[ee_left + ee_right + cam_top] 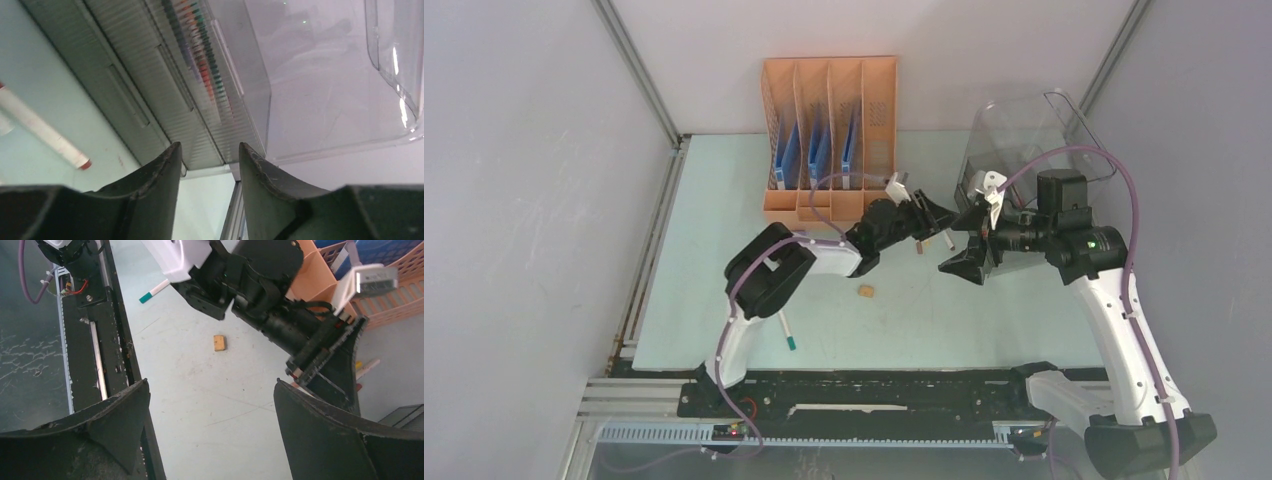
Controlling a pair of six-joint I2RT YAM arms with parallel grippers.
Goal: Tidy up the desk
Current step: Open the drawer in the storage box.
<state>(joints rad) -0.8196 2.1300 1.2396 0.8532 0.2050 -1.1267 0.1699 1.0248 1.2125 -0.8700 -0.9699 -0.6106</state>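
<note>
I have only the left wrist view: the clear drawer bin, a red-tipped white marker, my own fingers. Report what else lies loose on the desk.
Observer: A small tan block lies near the middle of the desk, touching nothing.
Operator: Go on. Check nearer the front edge.
Observer: A white marker with a green tip lies close to the front edge, left of the block.
Operator: Now the other arm.
Observer: The right gripper is wide open and empty. It faces the left gripper from the right, and the two do not touch.
</note>
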